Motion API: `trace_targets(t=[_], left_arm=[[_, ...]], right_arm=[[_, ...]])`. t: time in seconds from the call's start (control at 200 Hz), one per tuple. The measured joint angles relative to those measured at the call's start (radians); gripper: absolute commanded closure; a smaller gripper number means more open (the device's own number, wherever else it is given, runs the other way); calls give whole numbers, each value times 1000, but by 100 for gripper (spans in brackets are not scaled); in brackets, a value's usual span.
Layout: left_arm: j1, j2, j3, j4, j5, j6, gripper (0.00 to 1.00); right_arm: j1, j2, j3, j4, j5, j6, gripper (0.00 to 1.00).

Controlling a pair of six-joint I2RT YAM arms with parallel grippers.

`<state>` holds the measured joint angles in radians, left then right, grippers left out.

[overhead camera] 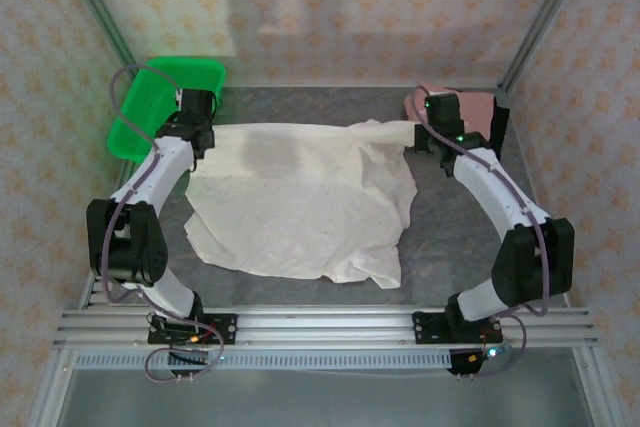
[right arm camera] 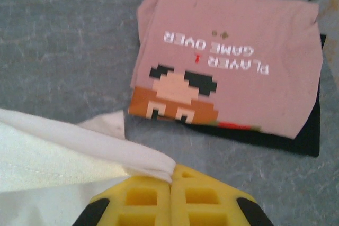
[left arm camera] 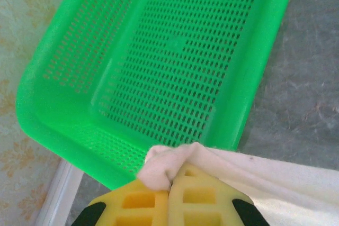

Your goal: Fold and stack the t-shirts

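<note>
Both L gripper [left arm camera: 170, 179] & R gripper [right arm camera: 170, 177] clamp cream tee [overhead camera: 300, 197], prob. by corners.

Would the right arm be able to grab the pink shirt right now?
Probably not yet. The right claw is pinched shut on the white shirt, so it is busy. The pink shirt lies close ahead on the black shirt, with bare table between, so letting go first should work.

A green basket [overhead camera: 140, 112] is sitting at the far left of the grey surface [overhead camera: 460, 237]. Walls [overhead camera: 40, 97] with yellow flowers are standing around it. A silver rail [overhead camera: 320, 332] is running along the front.
</note>
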<state>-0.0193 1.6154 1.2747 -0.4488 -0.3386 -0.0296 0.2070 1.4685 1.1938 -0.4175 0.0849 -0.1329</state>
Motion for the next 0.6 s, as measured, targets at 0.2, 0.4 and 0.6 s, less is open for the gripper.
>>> trace_targets(t=[0.2, 0.4, 0.6], left_arm=[[2, -47, -68, 6, 18, 0, 100], [3, -102, -131, 17, 17, -1, 100], [21, -97, -148, 20, 13, -13, 100]], right_arm=[[0, -85, -82, -12, -25, 22, 100], [0, -165, -166, -21, -79, 78, 100], [0, -183, -233, -43, -195, 145, 100]])
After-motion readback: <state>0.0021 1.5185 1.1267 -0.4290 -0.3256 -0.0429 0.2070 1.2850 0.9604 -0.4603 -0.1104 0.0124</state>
